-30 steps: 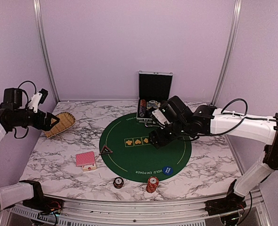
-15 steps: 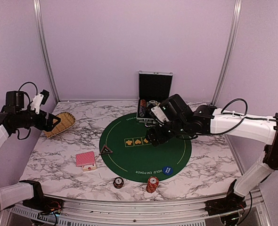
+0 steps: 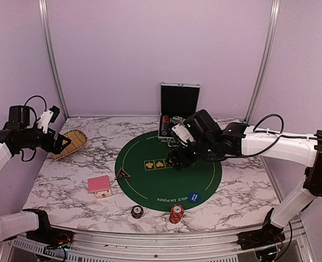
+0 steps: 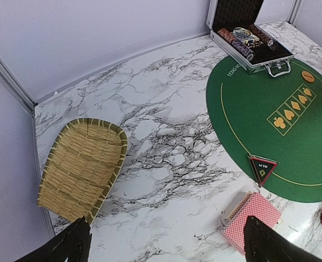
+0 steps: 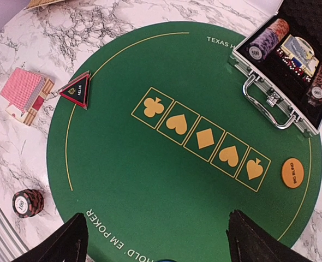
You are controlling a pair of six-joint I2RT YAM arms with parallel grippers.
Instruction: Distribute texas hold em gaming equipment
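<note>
R gripper (image 5: 158, 245), fingers spread & empty, hovers over round green felt mat (image 5: 150, 180). Orange marker disc (image 5: 292, 172) at mat's far-right edge is prob. next pick: shift over, descend. L gripper (image 4: 169, 248) spread, idle.

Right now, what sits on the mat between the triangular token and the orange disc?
Only the printed suit row, no loose pieces, seen in the right wrist view.

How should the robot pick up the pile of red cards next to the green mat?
Most likely it should grip the red cards by the two long edges of the pile, coming straight down from above. The pile lies backs-up on the marble table, so nothing can slip underneath it. Its thick sides give something firm to squeeze.
</note>
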